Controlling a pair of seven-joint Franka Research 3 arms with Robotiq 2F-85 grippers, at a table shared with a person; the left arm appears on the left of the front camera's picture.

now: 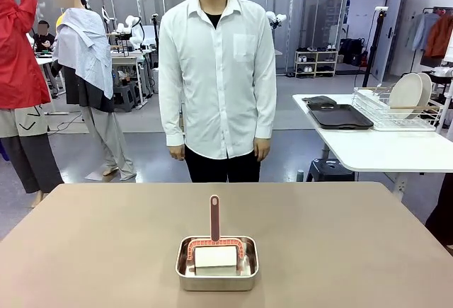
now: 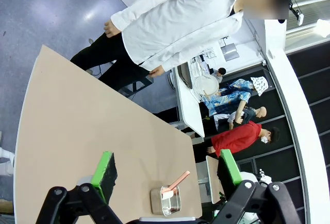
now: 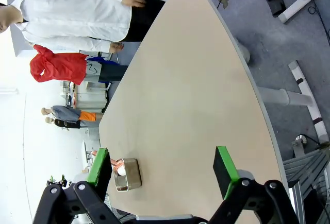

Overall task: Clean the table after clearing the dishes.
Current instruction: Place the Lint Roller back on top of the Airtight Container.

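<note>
Both grippers — left [image 2: 167, 175], right [image 3: 162, 170] — fingers wide, empty; light, rigid pink-handled roller [image 1: 214, 241] in steel pan [image 1: 216, 274] on beige counter [image 1: 340, 237] — grasp the upright handle.

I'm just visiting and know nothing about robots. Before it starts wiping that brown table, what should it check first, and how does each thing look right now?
1. Dishes off the table: ok; plates sit in the wire rack on the white side table, dark trays beside it.
2. Cleaning roller within reach: ok; it lies in the steel pan near the robot's edge, handle pointing toward the person.
3. Left pincer open and empty: ok.
4. Right pincer open and empty: ok.
5. Person clear of the tabletop: ok; standing at the far side, hands down.
6. Dirt on the table: cannot tell.
</note>
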